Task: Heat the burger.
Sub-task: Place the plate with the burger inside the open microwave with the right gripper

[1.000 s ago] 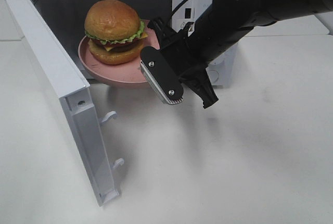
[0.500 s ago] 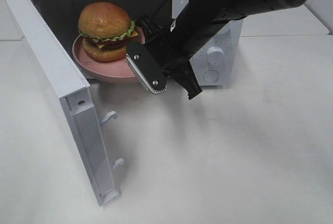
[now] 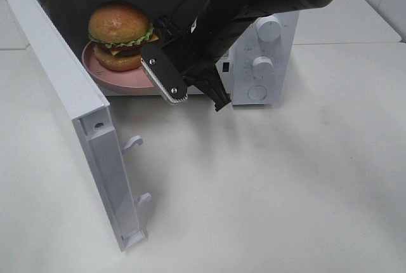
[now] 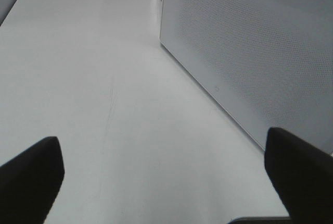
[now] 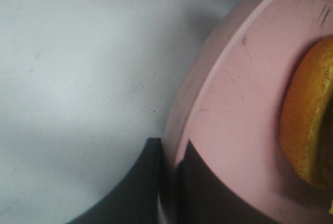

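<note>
The burger (image 3: 119, 33) sits on a round pink plate (image 3: 120, 77) at the mouth of the open white microwave (image 3: 265, 51). My right gripper (image 3: 157, 63) comes in from the upper right and is shut on the plate's right rim. The right wrist view shows this up close. There the pink plate (image 5: 234, 104) has its rim pinched by the right gripper (image 5: 169, 182), and the burger's bun (image 5: 307, 125) shows at the edge. My left gripper (image 4: 161, 140) is open over bare table with nothing between its fingers. It is out of the exterior high view.
The microwave door (image 3: 63, 89) swings open toward the front left, its latch hooks (image 3: 133, 141) sticking out. Two knobs (image 3: 263, 65) sit on the front panel. A grey perforated microwave panel (image 4: 250, 62) stands close beside the left gripper. White table (image 3: 285, 190) spreads in front.
My right gripper has carried the plate and burger left and back, deeper into the microwave opening. The left gripper stays open.
</note>
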Robot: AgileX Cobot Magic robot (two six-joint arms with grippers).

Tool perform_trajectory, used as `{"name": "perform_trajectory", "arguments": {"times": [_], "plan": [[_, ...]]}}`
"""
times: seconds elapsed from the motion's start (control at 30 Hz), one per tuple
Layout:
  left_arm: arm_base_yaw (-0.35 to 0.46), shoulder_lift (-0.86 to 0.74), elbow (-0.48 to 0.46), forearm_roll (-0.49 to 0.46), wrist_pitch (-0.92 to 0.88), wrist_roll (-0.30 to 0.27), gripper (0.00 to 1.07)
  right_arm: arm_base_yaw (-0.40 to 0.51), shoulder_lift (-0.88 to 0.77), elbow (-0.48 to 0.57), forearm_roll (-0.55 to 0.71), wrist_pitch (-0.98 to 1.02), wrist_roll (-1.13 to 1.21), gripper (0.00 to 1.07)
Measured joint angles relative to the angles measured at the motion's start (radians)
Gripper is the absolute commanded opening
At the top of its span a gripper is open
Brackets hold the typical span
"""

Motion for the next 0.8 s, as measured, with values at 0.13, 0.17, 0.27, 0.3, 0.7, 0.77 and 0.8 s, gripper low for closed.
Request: {"name": "perform_trajectory", "arguments": {"times": [0.13, 0.17, 0.27, 0.3, 0.7, 0.77, 0.8], "plan": [[0.0, 0.0, 0.0, 0.0, 0.0, 0.0, 1.0, 0.0, 0.025, -0.037, -0.003, 0.014, 0.013, 0.0], [0.0, 0.0, 0.0, 0.0, 0.0, 0.0, 1.0, 0.0, 0.04, -0.062, -0.011, 0.02, 0.031, 0.0], [0.0, 0.0, 0.0, 0.0, 0.0, 0.0, 1.0, 0.0, 0.064, -0.097, -0.034, 0.027, 0.076, 0.0], [0.0, 0.0, 0.0, 0.0, 0.0, 0.0, 1.0, 0.0, 0.064, -0.097, -0.034, 0.027, 0.076, 0.0], [0.0, 0.0, 0.0, 0.0, 0.0, 0.0, 1.0, -0.001, 0.181, -0.295, -0.123, 0.065, 0.22, 0.0], [0.0, 0.0, 0.0, 0.0, 0.0, 0.0, 1.0, -0.001, 0.19, -0.31, -0.125, 0.066, 0.228, 0.0], [0.0, 0.0, 0.0, 0.0, 0.0, 0.0, 1.0, -0.001, 0.207, -0.333, -0.128, 0.067, 0.233, 0.0]]}}
